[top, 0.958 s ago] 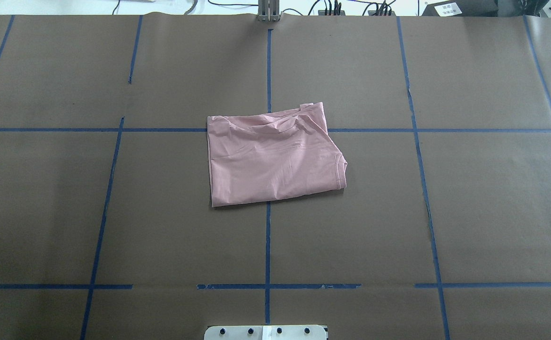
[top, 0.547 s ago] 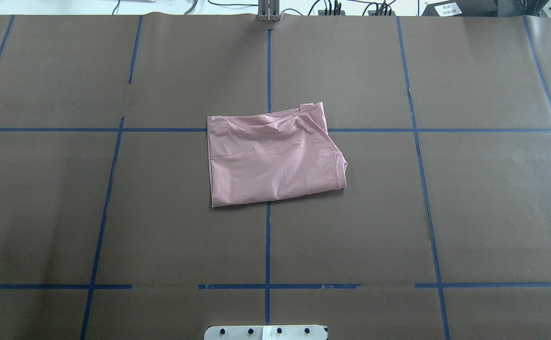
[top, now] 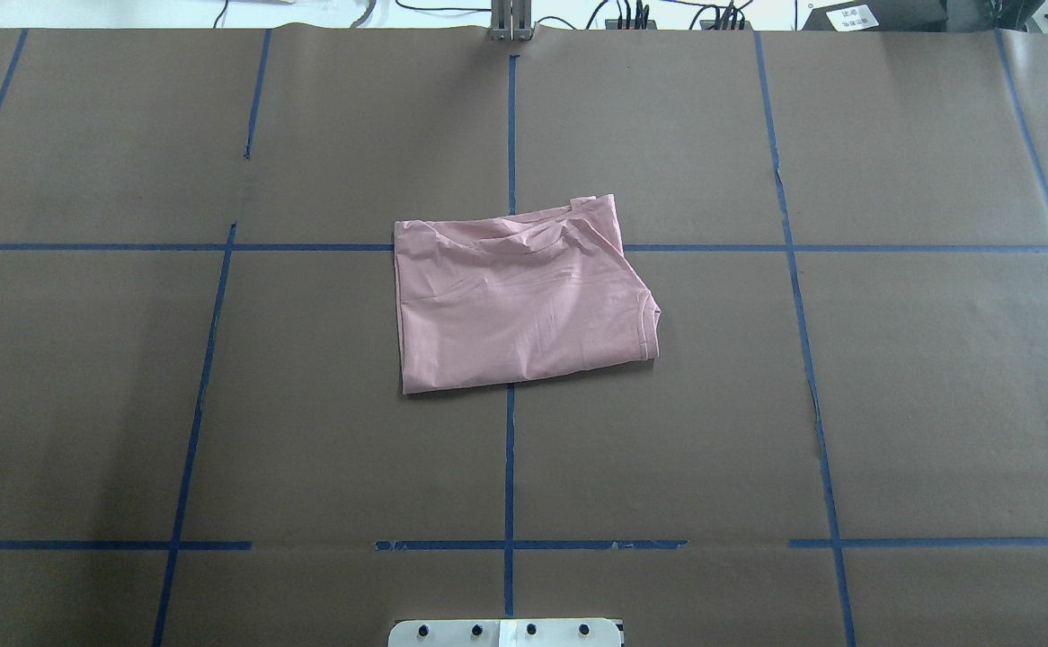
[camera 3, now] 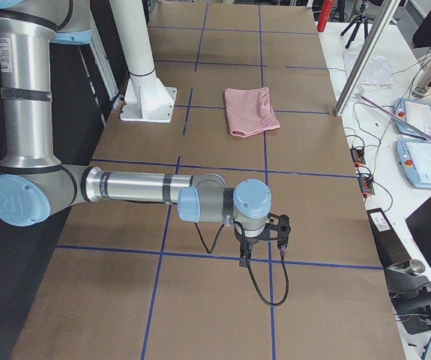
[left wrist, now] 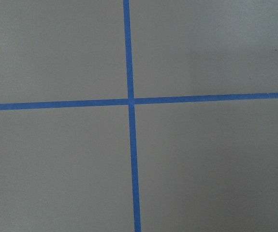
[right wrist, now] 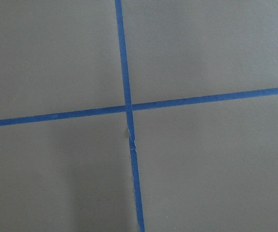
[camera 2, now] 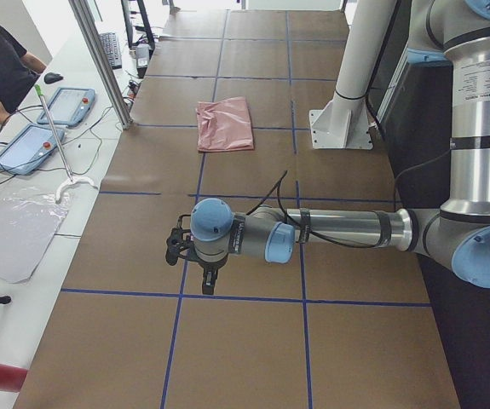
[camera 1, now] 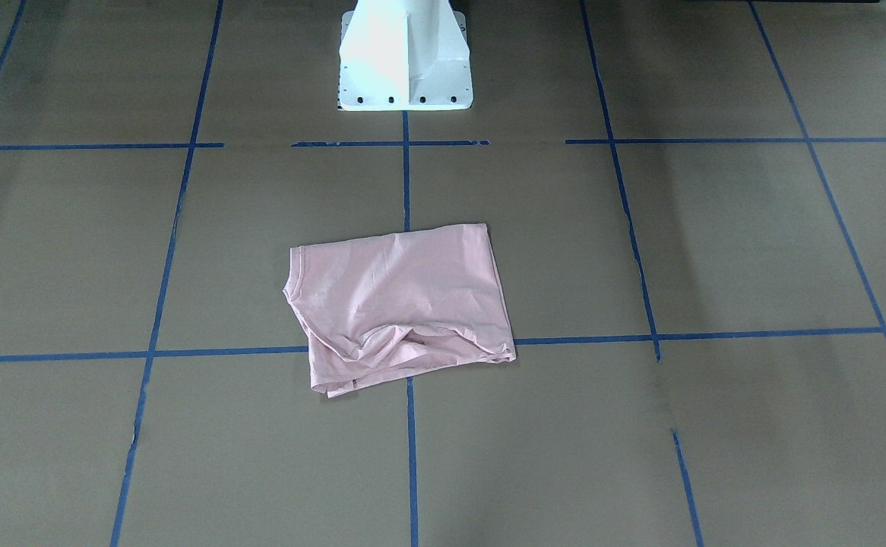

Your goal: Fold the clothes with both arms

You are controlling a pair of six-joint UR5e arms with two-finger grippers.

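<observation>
On the left side, my grey tubular left arm point(camera 2: 338, 228) lies stretched out level and low over the brown paper-covered table point(top: 218, 404). The black two-finger left gripper point(camera 2: 175, 248) points down above a crossing of blue tape lines point(left wrist: 129, 101); whether its fingers are released or clenched, I cannot tell. The pale pink cotton T-shirt point(top: 515, 301) rests at the table's middle as a compact folded rectangle, plain side up, with its long axis running left to right, well apart from both grippers. It is to the right of the left gripper and to the left of the black two-finger right gripper point(camera 3: 281, 229). I judge neither arm clearly nearer. The grey tubular right arm point(camera 3: 133, 187) mirrors the same level pose, and its finger state I also cannot tell.
</observation>
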